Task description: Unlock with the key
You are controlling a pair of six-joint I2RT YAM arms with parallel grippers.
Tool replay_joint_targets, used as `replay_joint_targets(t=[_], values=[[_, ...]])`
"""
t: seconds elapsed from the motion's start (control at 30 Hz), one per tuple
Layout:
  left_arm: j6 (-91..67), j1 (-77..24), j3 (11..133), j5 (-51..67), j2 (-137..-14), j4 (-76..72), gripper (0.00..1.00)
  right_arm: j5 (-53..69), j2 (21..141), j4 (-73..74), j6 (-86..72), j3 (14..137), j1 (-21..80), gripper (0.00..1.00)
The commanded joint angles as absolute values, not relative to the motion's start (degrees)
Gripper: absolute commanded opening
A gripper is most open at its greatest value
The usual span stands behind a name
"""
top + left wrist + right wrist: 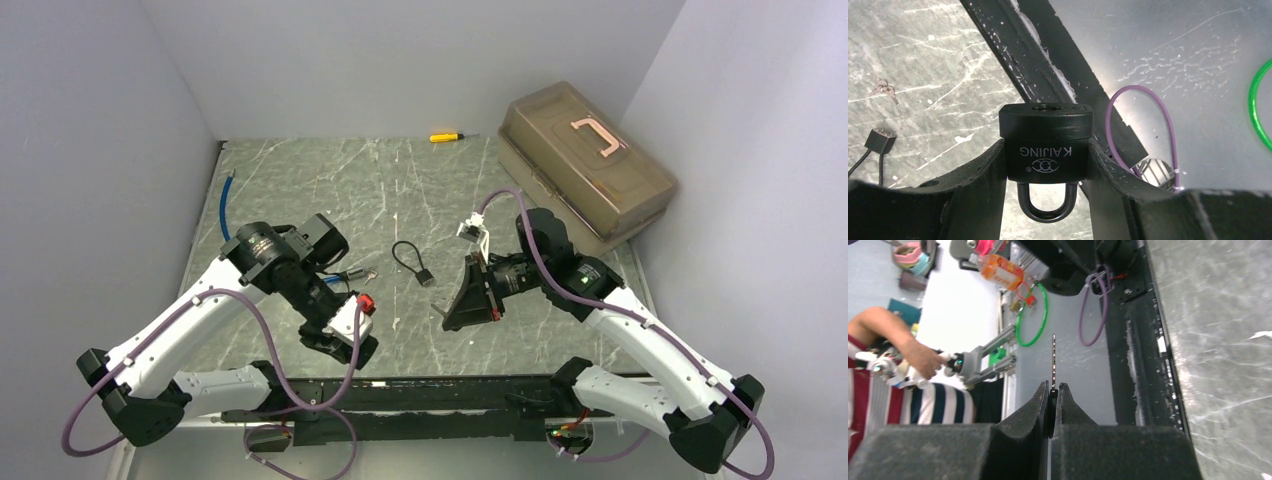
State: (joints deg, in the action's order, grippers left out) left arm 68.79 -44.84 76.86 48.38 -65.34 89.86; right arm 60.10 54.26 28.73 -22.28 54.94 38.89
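A black padlock point(1046, 145) marked KAIJING sits between my left gripper's fingers point(983, 175), body clamped on both sides. Its shackle is closed and points back toward the wrist; the keyhole end faces away. In the top view my left gripper point(345, 338) hangs near the table's front edge. My right gripper point(1053, 390) is shut on the head of a key point(1053, 360), whose thin blade sticks straight out, edge-on. From above, my right gripper point(462, 305) points down and left toward the left one, a short gap apart.
A small cable lock point(413, 262) and a loose bunch of keys point(358, 272) lie on the marble table between the arms. A brown toolbox point(585, 168) stands at the back right, a yellow screwdriver point(447, 136) at the far edge, a blue cable point(226, 205) at the left.
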Motion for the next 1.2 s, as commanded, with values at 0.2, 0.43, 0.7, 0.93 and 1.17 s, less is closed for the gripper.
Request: replay_joint_targets(t=[0.2,0.43,0.7,0.93,1.17], values=[[77.0,-45.1,78.1,43.6,-65.8,89.0,0.00,73.6,54.3,0.6,-45.0,43.9,38.6,0.00],[72.3,-45.1,77.2,36.7,-66.2,75.4,0.00,73.1,61.2,6.8,-41.1,47.6,38.7,0.00],[67.5,-45.1,83.6,32.8,-71.6,77.7,0.00,69.6,67.8,13.2,-37.6,51.2,40.3,0.00],[61.7,-45.1,81.5,32.1,-69.5,71.0,0.00,64.8,71.0,19.5,-34.1,54.7,42.0,0.00],[60.0,-45.3,82.3,31.8,-69.0,70.2,0.00,63.6,73.9,19.3,-34.4,56.2,43.2,0.00]])
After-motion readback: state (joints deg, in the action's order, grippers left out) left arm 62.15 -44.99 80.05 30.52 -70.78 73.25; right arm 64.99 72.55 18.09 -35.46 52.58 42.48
